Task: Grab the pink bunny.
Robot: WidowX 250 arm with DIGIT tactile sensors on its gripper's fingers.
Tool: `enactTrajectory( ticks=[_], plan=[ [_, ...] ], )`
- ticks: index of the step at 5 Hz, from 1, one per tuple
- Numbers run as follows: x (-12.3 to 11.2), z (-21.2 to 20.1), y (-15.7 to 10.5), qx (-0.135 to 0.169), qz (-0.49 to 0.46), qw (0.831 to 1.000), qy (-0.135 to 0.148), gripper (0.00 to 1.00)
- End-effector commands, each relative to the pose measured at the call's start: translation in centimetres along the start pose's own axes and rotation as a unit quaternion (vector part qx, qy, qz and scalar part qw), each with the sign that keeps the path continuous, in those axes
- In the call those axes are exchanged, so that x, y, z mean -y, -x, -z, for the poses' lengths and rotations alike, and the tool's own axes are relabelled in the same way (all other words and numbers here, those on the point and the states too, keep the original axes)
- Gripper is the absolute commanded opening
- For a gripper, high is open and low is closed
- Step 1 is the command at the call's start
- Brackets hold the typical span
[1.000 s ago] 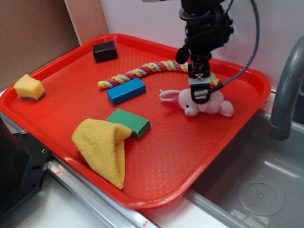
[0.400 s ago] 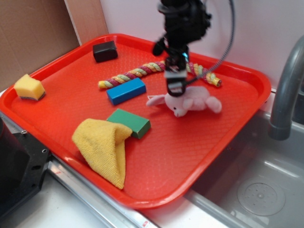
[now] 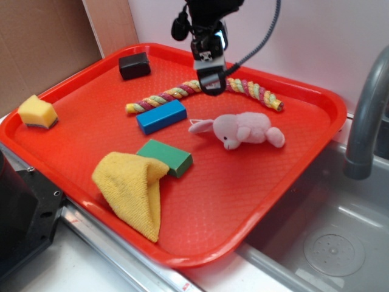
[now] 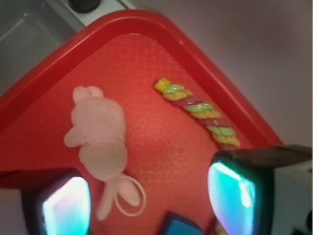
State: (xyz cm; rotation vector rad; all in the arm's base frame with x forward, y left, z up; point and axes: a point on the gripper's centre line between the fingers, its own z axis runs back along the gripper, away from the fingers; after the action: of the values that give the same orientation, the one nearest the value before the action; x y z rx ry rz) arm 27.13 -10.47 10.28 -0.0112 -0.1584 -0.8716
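Pink bunny (image 3: 242, 129) lay on its side on the red tray (image 3: 243, 201), slightly right of the tray's middle, its long ears trailing toward 9 o'clock and its feet toward 3 o'clock in the exterior view. Nothing touched it. The gripper (image 3: 211, 83) hung raised above the tray at about 11 o'clock from the bunny, clear of it and over the multicoloured rope toy (image 3: 182, 91). In the wrist view the two fingers (image 4: 63, 205) stood wide apart with nothing between them, and the bunny (image 4: 98, 142) showed below, nearer the left finger, with the rope toy (image 4: 200, 111) at about 2 o'clock from it. A blue block (image 3: 161, 116) sat at 9 o'clock from the bunny, just beyond its ears. A green block (image 3: 165, 157) lay at about 8 o'clock, touching a yellow cloth (image 3: 130, 191).
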Motion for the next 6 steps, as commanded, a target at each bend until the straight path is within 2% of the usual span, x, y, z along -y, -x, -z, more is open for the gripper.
enactTrajectory(
  ticks=[1,2,3,4,5,6],
  plan=[
    [3.0,3.7,0.4,-0.041,0.042,0.998,0.008,1.0],
    [2.8,5.6,1.0,-0.055,0.033,0.997,0.036,1.0],
    [4.6,6.5,1.6,-0.072,0.06,0.995,0.038,1.0],
    [5.3,7.4,1.6,-0.076,0.06,0.995,0.03,0.0],
    [5.3,6.0,1.5,-0.055,0.032,0.998,0.021,0.0],
    [4.0,2.0,1.4,-0.014,-0.032,0.999,0.003,0.0]
  ],
)
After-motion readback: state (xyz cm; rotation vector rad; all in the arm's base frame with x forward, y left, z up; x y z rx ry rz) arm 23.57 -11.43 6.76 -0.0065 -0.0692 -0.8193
